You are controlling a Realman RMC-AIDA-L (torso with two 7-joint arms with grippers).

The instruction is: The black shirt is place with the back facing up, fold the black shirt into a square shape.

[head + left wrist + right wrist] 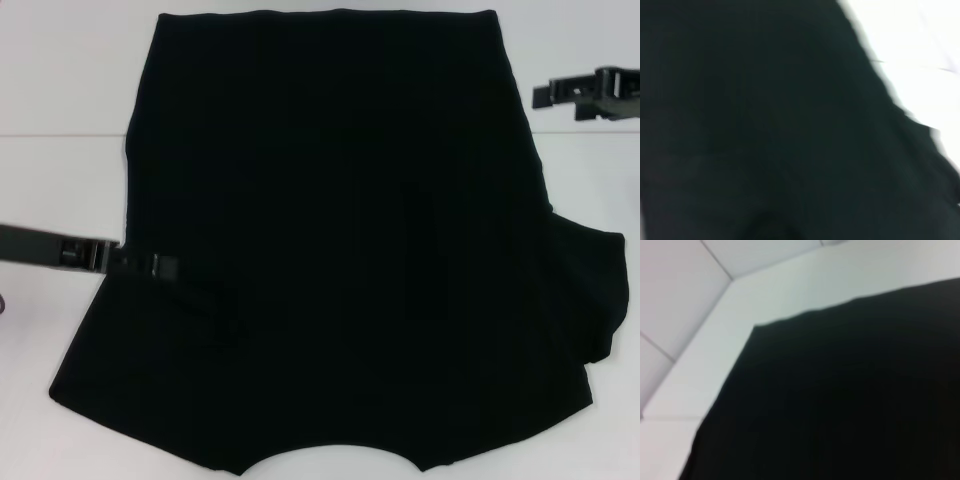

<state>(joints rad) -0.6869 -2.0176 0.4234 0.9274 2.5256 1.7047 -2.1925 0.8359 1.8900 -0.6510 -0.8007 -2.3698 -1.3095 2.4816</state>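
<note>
The black shirt (pixel 340 250) lies just above the head view's lower edge; the left wrist view is blurred

Both arms end in black, slender tools (pixel 150 264).

Obstacle: shirt (pixel 340 240) covers most of the table (pixel 60 90).
Free room: bare strips at left and right of it.
Left gripper (pixel 150 264): over shirt's left edge.
Right gripper (pixel 560 95): over the right strip.
</note>
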